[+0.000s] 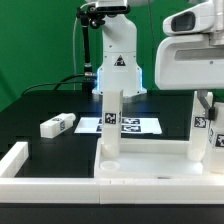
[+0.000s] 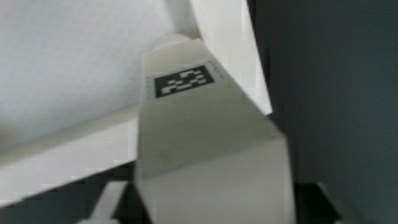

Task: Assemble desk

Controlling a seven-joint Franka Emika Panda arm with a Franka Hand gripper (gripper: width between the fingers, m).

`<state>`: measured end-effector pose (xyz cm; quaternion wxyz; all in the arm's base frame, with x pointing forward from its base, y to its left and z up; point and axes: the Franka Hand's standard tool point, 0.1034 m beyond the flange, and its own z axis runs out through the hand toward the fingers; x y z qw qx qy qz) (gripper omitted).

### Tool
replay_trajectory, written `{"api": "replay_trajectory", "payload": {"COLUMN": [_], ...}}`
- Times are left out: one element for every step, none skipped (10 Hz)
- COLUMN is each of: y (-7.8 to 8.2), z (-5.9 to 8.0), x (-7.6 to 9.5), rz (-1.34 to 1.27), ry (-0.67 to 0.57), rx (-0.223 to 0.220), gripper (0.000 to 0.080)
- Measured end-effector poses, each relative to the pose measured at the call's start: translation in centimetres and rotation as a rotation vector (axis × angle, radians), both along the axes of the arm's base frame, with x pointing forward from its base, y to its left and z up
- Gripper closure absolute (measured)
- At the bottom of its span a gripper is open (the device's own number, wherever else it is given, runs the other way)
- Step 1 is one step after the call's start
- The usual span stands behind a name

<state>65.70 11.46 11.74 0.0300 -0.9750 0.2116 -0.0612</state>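
One upright white plastic block leg (image 2: pixel 199 140) between gripper (image 2: pixel 214 208) jaws; whether clamped, unclear. Likely light, stiff, slick; pinch flat sides.

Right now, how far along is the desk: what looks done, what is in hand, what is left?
Done: two legs stand upright on the desk top. In hand: the gripper is around a third leg, upright at the exterior view's right; whether it grips is unclear. Left: a loose leg lies on the table.
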Motion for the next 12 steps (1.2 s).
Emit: {"api": "replay_trajectory", "payload": {"y": [-0.2, -0.2, -0.4, -0.8, -1.1, -1.3, -1.4, -1.5, -1.5, -1.6, -1.6, -1.5], "z": [0.0, 0.0, 0.0, -0.1, -0.2, -0.3, -0.3, -0.3, -0.3, -0.3, -0.3, -0.4], "x": [0.0, 0.0, -0.3, -0.4, -0.5, -0.6, -0.8, -0.9, -0.9, -1.2, -1.3, -1.6], "rz": [-0.055, -0.124, -0.277, -0.398, -0.532, -0.698, -0.822, -0.876, -1.000, -1.093, -1.112, -1.131], "ry": [0.002, 0.008, 0.030, 0.037, 0.046, 0.059, 0.074, 0.085, 0.095, 0.096, 0.099, 0.114], "rx": [0.006, 0.014, 0.028, 0.040, 0.066, 0.107, 0.142, 0.157, 0.186, 0.210, 0.212, 0.203], "gripper": [0.0491, 0.0491, 0.0491, 0.0491, 0.0493, 0.0493, 0.0493, 0.0493, 0.0493, 0.0492, 0.0492, 0.0493]}}
